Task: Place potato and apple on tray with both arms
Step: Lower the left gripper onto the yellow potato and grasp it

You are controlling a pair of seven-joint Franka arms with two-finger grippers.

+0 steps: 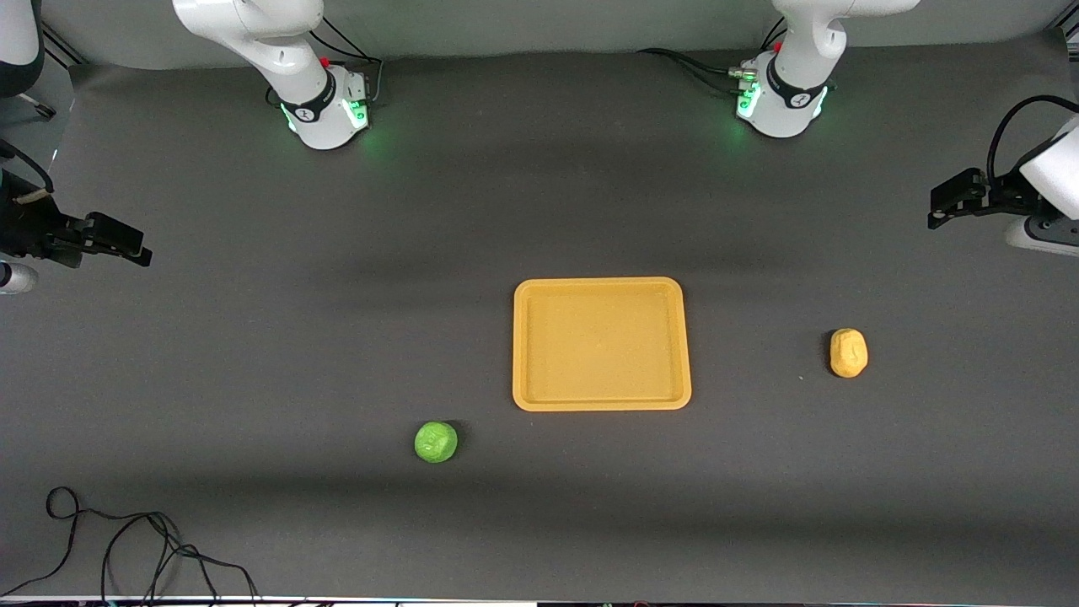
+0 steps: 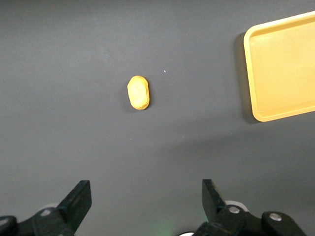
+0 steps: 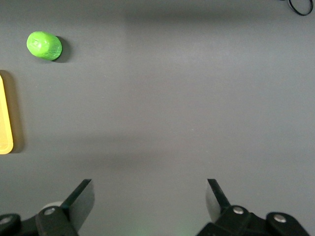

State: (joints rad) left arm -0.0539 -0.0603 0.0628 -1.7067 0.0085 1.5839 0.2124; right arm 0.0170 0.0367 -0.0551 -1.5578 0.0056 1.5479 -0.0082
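Observation:
The empty yellow-orange tray [image 1: 600,344] lies flat near the table's middle. The green apple [image 1: 436,442] sits on the table nearer the front camera than the tray, toward the right arm's end. The yellow-orange potato [image 1: 848,352] lies beside the tray toward the left arm's end. My left gripper [image 1: 937,209] hangs open and empty at the left arm's end; its wrist view shows the potato [image 2: 138,92] and a tray corner [image 2: 280,69] ahead of the gripper [image 2: 146,196]. My right gripper [image 1: 135,246] hangs open and empty at the right arm's end; its wrist view shows the apple [image 3: 44,45] and the tray's edge [image 3: 5,128] ahead of the gripper [image 3: 149,196].
The two green-lit arm bases [image 1: 329,110] [image 1: 780,101] stand along the table's edge farthest from the front camera. A loose black cable [image 1: 126,548] loops on the table near the front camera at the right arm's end.

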